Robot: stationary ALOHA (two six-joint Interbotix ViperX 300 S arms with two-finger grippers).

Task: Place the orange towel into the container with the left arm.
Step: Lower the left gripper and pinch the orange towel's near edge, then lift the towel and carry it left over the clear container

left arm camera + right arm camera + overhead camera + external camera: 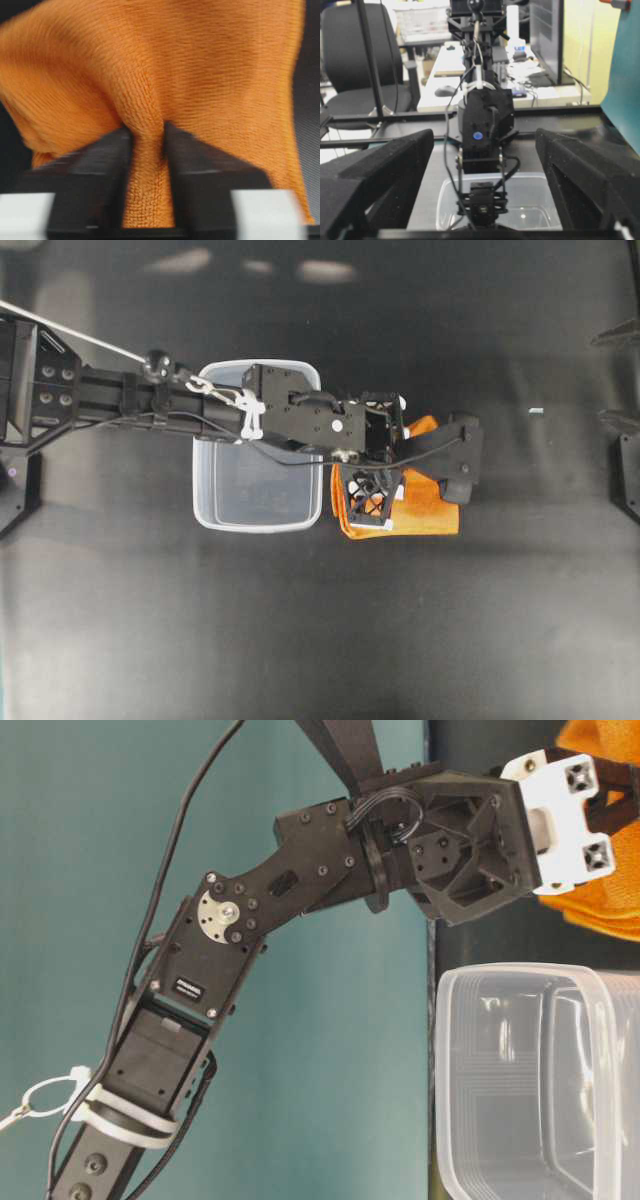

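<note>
- Your left arm (200,405) reaches in from 9 o'clock in the overhead view, passing over the far half of the container (215,512) toward the centre of the bench (320,640).
- The left gripper (372,502) points down at the bench and sits on top of the orange towel (430,508).
- In the left wrist view you can see its jaws nearly closed, with a ridge of the orange towel (200,75) pinched between the two black fingers (100,165). Only a narrow strip of cloth separates them.
- The cloth above the pinch is bunched and pulled up into a fold, fanning out wide toward 12 o'clock in that wrist view.
- The orange towel lies just beside the container at its 3 o'clock side in the overhead view, outside the tub; its near edge looks to touch or almost touch the container's rim.
- The container stands upright on the bench with nothing in it that you can see, its clear walls showing in the table-level view (540,1080).
- From table level, the white end blocks of the left gripper (565,815) sit against the orange towel (610,890), above the container's rim.
- Your right gripper (485,165) frames the right wrist view with its two black fingers (380,175) spread wide apart, holding nothing.
- Between them that view looks straight at the left arm (482,125) and the container (530,205) beyond.
</note>
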